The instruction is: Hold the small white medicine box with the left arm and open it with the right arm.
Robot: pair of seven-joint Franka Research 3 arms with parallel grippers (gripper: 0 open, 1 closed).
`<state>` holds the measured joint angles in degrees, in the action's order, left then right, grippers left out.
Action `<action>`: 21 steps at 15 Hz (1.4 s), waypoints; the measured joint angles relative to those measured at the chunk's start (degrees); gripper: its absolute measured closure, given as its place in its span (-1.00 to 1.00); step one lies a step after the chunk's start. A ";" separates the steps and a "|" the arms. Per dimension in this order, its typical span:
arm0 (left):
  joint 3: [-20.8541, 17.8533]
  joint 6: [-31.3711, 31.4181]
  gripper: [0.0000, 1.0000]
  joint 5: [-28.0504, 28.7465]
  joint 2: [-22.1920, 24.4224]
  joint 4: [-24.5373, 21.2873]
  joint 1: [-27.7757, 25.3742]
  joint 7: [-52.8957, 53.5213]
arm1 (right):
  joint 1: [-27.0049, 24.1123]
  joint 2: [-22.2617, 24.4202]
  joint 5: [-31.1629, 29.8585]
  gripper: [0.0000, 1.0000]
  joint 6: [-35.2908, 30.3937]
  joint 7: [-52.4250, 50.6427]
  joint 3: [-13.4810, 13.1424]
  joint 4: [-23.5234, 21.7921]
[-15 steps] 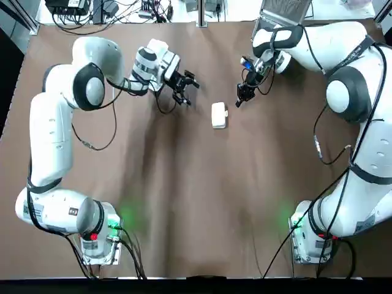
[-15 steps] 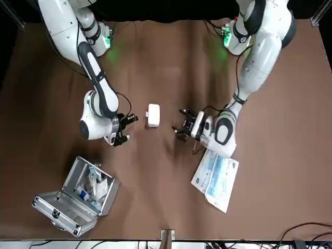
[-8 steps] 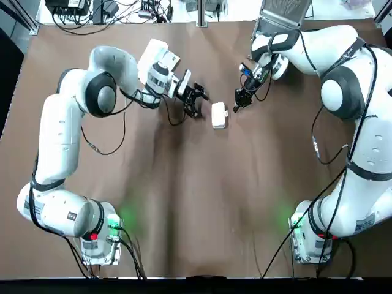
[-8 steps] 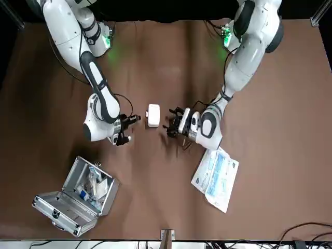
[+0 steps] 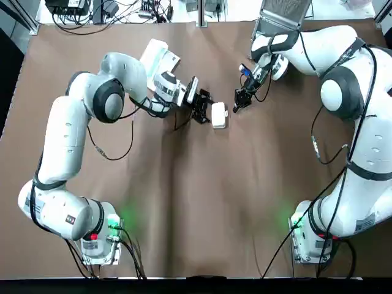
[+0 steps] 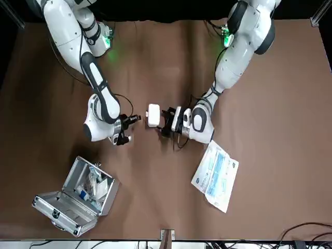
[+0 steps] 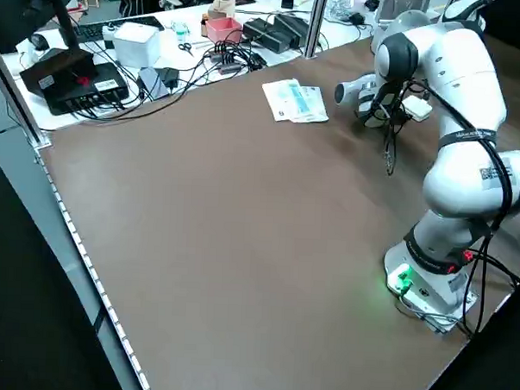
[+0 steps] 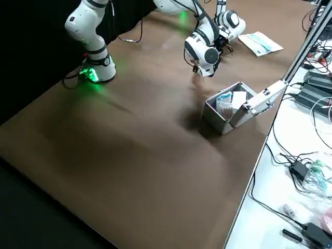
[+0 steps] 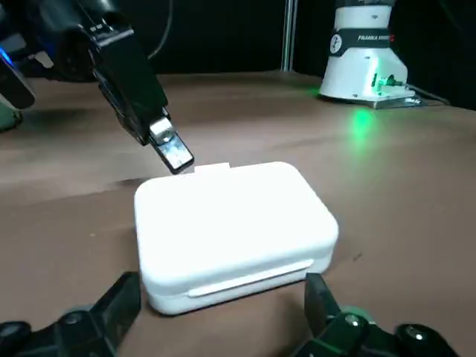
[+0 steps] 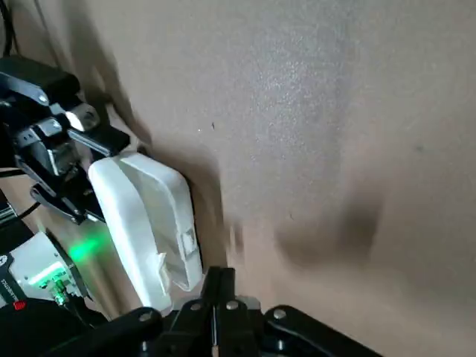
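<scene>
The small white medicine box point(image 5: 218, 114) lies flat and closed on the brown table, seen also in the front view point(image 6: 153, 115). My left gripper point(image 5: 204, 110) is open at the box's left side; in the left wrist view its fingers point(image 9: 123, 296) stand just short of the box point(image 9: 234, 227), apart from it. My right gripper point(image 5: 237, 103) is shut and empty, its tip low by the box's right edge. The right wrist view shows the box point(image 10: 145, 219) standing just ahead of the shut fingertips point(image 10: 218, 286).
An open metal case point(image 6: 78, 199) with packets inside sits at the table's far right corner point(image 8: 233, 109). A printed leaflet point(image 6: 215, 176) lies behind my left arm. Cables and boxes point(image 7: 128, 51) crowd the bench beyond the table's edge.
My left gripper has slid to the right a little toward the box and now has it just ahead of its open fingers. My right gripper edged a little closer to the box, then held still.
</scene>
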<state>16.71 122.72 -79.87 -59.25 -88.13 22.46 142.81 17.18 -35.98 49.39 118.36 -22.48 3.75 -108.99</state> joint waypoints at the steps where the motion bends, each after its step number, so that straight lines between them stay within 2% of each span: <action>1: 0.00 0.50 -0.95 -0.34 -0.21 0.26 0.40 0.00 | 0.00 0.00 0.12 0.98 -0.01 0.00 0.02 0.00; 4: -0.03 1.15 -0.89 -0.73 -0.59 0.76 0.80 0.00 | 0.02 -0.08 0.25 0.98 -0.04 0.00 0.05 0.00; 8: -0.33 0.98 -0.36 -0.86 -0.63 1.22 0.25 0.00 | 0.07 -0.27 0.29 0.98 -0.06 -0.01 0.14 0.00; 10: -0.39 1.02 -0.30 -1.18 -0.66 1.30 0.21 -0.01 | 0.12 -0.38 0.32 0.98 -0.06 -0.02 0.23 0.00; 12: -0.46 1.11 -0.12 -1.41 -0.78 1.57 0.18 -0.01 | 0.39 -0.51 1.01 0.98 -0.07 -0.12 0.34 0.00; 21: -0.46 1.10 -0.11 -1.71 -0.83 1.58 0.17 -0.02 | 3.58 -1.54 4.22 0.98 0.21 -0.57 0.30 -0.01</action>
<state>16.25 123.82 -81.59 -60.08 -86.55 22.64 142.79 20.76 -37.52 53.61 118.57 -23.04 4.05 -109.00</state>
